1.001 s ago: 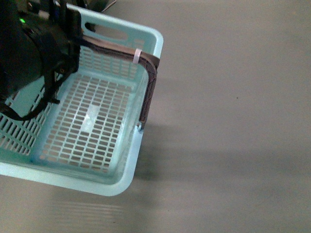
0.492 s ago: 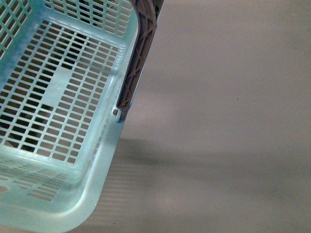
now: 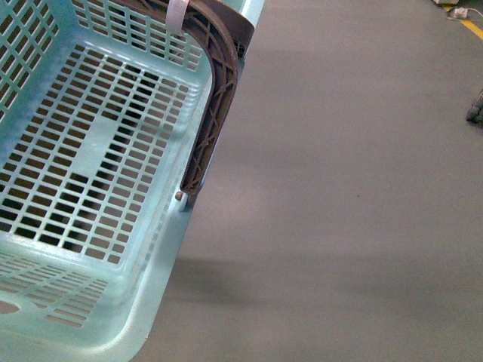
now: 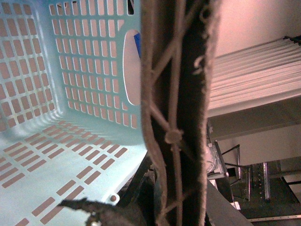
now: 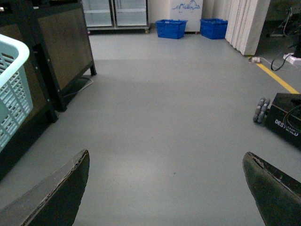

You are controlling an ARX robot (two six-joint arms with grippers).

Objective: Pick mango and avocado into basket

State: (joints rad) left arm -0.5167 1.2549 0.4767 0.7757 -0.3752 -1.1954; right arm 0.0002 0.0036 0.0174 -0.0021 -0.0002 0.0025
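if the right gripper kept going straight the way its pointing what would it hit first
Nothing close. The right gripper is open, with only bare grey floor ahead of it; the basket sits off to the side of that line. It would likely meet the floor first, though depth is unclear.

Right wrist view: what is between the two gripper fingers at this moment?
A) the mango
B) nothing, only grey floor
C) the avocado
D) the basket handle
B: the right gripper stands wide open, and only bare grey floor shows in the gap.
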